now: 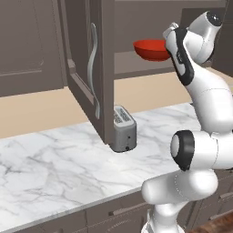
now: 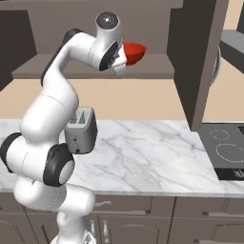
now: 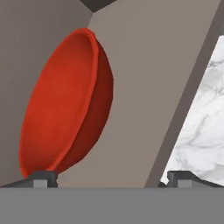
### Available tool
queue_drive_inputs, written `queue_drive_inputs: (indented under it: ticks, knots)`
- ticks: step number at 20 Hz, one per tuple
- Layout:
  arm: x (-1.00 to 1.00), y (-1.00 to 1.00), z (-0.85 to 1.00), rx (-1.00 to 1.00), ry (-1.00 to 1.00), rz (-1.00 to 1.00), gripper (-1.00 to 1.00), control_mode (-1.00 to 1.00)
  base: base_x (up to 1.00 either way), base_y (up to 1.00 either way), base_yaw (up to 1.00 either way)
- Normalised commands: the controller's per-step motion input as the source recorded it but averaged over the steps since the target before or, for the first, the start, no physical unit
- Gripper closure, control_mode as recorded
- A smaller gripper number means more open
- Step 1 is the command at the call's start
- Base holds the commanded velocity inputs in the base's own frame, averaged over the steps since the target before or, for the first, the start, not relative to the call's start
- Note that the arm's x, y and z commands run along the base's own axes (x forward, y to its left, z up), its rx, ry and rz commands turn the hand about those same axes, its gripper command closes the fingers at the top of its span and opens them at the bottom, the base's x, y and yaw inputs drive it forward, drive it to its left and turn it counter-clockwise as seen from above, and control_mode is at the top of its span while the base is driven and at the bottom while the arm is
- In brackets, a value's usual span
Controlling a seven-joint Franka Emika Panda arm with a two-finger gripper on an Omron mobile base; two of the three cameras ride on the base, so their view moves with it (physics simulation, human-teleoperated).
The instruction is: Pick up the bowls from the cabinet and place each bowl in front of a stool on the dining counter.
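The cabinet [image 1: 86,68] stands open above the marble worktop [image 1: 59,159], near the toaster [image 1: 124,129]. The red bowl [image 1: 150,49] rests on its inner shelf. The gripper [image 3: 111,178] sits just before the bowl, jaws spread wide, holding nothing.

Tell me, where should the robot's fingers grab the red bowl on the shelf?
Probably by its rim. The red bowl sits upright on the cabinet's shelf, its round body too wide to pinch whole. The thin rim on the open front side, nearest the open gripper, looks easiest: one finger inside, one outside. Coming from the front seems right, since the cabinet closes off the back.
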Motion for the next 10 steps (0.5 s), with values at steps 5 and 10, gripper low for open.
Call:
queue_drive_inputs:
  ticks: [5,10]
  knots:
    - [0.63,-0.16,-0.10,0.00,0.00,0.00,-1.00,-1.00,0.00,0.00,0.00]
    - [0.64,-0.24,0.00,0.00,0.00,0.00,-1.00,-1.00,0.00,0.00,0.00]
